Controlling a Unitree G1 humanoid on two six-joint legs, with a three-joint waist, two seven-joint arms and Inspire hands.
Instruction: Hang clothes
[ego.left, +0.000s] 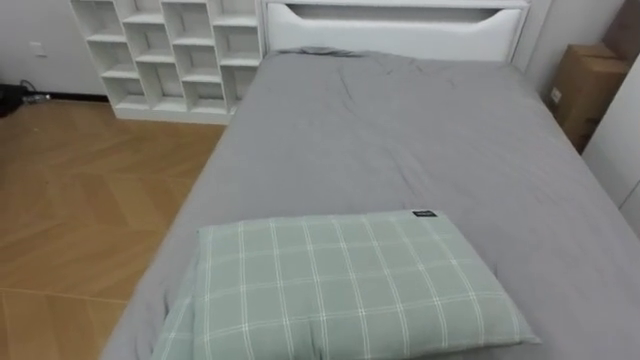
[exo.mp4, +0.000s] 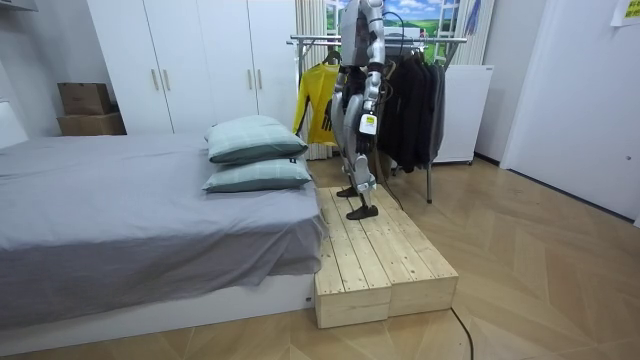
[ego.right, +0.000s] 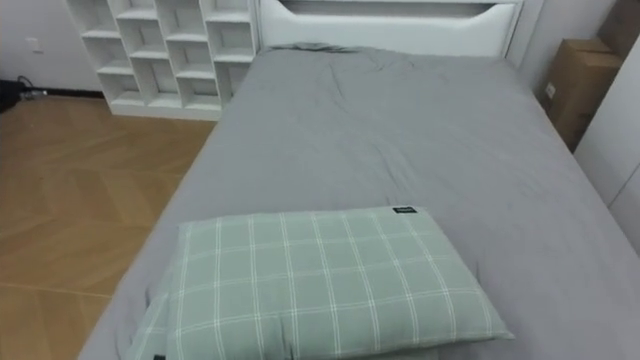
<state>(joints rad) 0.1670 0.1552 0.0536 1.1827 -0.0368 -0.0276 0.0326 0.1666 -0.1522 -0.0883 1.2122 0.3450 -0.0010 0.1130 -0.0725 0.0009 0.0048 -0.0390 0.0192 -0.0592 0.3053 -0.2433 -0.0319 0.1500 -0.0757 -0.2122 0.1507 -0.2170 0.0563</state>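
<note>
Stretching from the bottom edge up to the top of the left eye view, a bed (ego.left: 400, 140) under a wrinkled grey sheet takes up the middle and right of the frame. A green checked pillow (ego.left: 340, 290) lies across its near end at the lower centre, with a small dark label (ego.left: 424, 213) at the pillow's upper right corner. A white headboard (ego.left: 390, 25) closes the bed at the top, a white shelf unit (ego.left: 165, 55) of open cubbies stands at the upper left, a cardboard box (ego.left: 585, 85) sits at the upper right, and wood floor (ego.left: 80, 200) fills the left side. The right eye view gives the same bed and pillow, set a little further left. In the room view the robot stands upright on a wooden platform (exo.mp4: 385, 255) at the centre, just right of the bed's pillow end, where the green pillow rests on a second pillow (exo.mp4: 258, 176). Its left hand (exo.mp4: 365, 130) hangs low beside its thigh; whether the fingers are spread or curled cannot be told, and nothing can be seen held in it. The clothes are behind the robot on a clothes rack (exo.mp4: 440, 40) at the upper centre: a yellow garment (exo.mp4: 315, 105) hangs at the rack's left end and dark clothes (exo.mp4: 410, 115) to the right. A white wardrobe (exo.mp4: 200, 60) fills the upper left.
</note>
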